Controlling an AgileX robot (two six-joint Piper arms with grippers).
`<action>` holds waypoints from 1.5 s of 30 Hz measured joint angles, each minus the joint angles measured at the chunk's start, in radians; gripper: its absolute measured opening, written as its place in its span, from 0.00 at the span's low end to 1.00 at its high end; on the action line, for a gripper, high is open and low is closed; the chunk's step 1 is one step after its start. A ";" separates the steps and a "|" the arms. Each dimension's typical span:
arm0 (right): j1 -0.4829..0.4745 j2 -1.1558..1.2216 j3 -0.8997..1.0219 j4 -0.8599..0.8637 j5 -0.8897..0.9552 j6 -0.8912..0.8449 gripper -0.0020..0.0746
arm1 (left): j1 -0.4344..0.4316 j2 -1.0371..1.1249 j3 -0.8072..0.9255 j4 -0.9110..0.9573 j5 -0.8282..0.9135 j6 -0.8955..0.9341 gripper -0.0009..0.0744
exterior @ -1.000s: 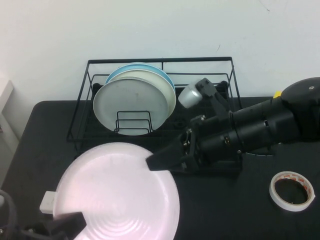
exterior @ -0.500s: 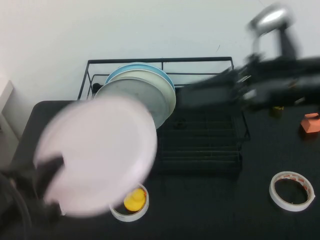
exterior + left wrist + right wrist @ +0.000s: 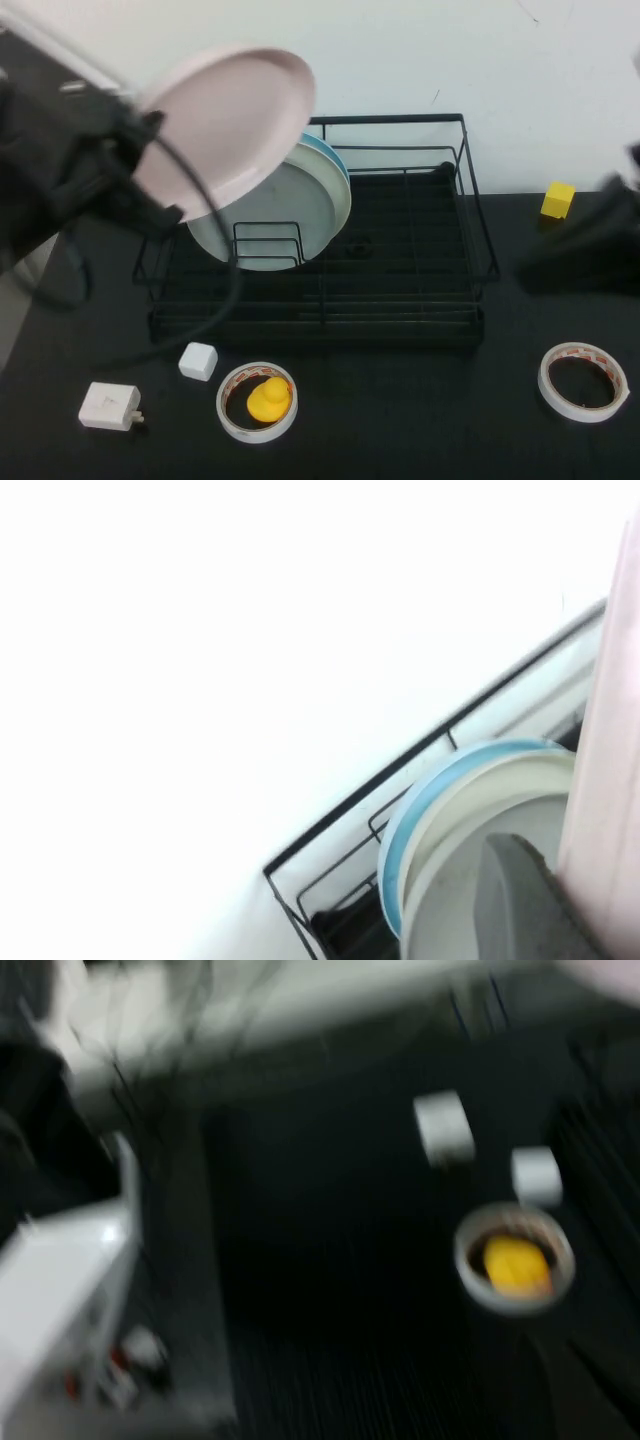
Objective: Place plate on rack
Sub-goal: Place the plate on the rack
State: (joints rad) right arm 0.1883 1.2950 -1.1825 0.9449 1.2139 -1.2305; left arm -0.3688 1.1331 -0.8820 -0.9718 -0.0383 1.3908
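The pale pink plate (image 3: 228,125) is held tilted in the air above the left end of the black wire rack (image 3: 470,200). My left gripper (image 3: 152,170) is shut on the plate's lower left edge. In the left wrist view the plate's rim (image 3: 612,770) stands edge-on beside one dark finger (image 3: 520,900). My right gripper (image 3: 585,255) is a dark blur high over the table, right of the rack and away from the plate.
A grey-white plate (image 3: 270,215), a cream plate (image 3: 341,200) and a light blue plate (image 3: 336,160) stand in the rack's left half. On the table lie a tape roll around a yellow duck (image 3: 258,400), a white cube (image 3: 198,361), a white adapter (image 3: 108,406), another tape roll (image 3: 584,381) and a yellow block (image 3: 557,199).
My left arm has lifted the pink plate from low over the table's front up and back, above the rack's left end. My right arm has pulled away from the plate to the right.
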 joint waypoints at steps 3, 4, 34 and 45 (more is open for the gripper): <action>0.000 -0.056 0.000 -0.174 0.000 0.095 0.03 | 0.000 0.118 -0.089 0.000 0.038 0.128 0.13; 0.000 -0.073 0.003 -0.218 0.000 0.119 0.03 | 0.000 0.153 -0.117 0.000 0.053 0.163 0.13; 0.000 -0.241 0.522 -0.416 -0.164 0.167 0.03 | 0.000 0.581 -0.256 0.001 -0.048 0.627 0.13; 0.000 -0.241 0.522 -0.416 -0.188 0.167 0.03 | -0.002 0.599 -0.256 -0.008 -0.030 0.627 0.14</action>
State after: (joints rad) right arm 0.1883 1.0540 -0.6605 0.5292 1.0258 -1.0636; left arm -0.3713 1.7317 -1.1381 -0.9794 -0.0686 2.0175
